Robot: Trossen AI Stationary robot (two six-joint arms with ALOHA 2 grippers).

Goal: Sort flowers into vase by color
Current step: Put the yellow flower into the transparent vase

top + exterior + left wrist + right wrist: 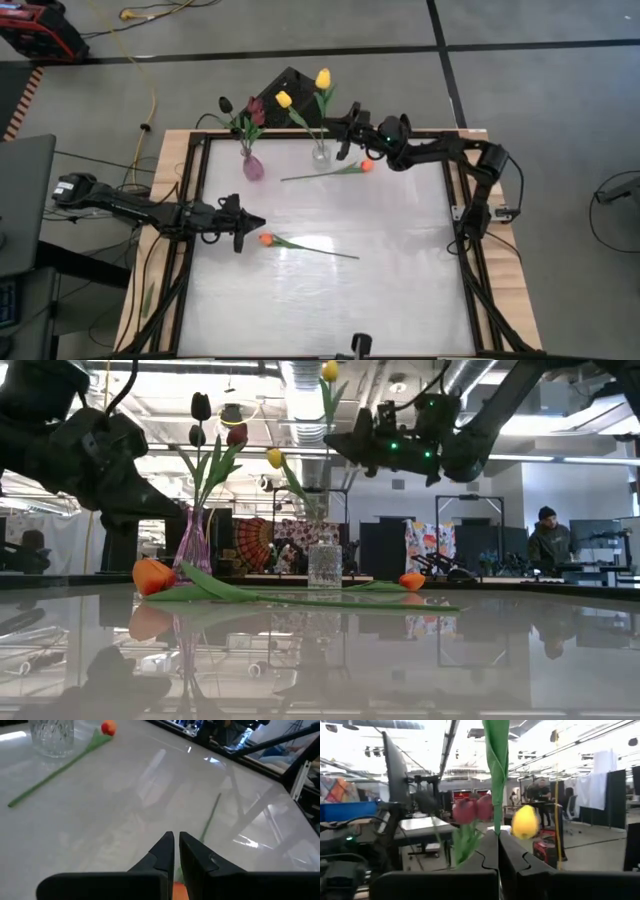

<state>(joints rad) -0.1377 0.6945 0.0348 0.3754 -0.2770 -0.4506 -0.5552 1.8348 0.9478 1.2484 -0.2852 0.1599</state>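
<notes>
High view shows dark tulips (243, 108) in the purple vase (253, 166) and yellow tulips (285, 99) in the clear vase (320, 153). Right gripper (339, 125) is clamped on a yellow tulip stem there. Left gripper (257, 223), closed and empty, points at one orange tulip (266, 240); another (367, 166) lies unsorted.

Lighting: bright, from ceiling strip lights (300, 385) overhead. Surface (330, 280): glossy, carrying pale glare streaks and mirror reflections in the low view. Right wrist view: background washed out, near leaf (496, 750) soft. Shadows: faint. Left wrist view: glare patches, slight softness.
</notes>
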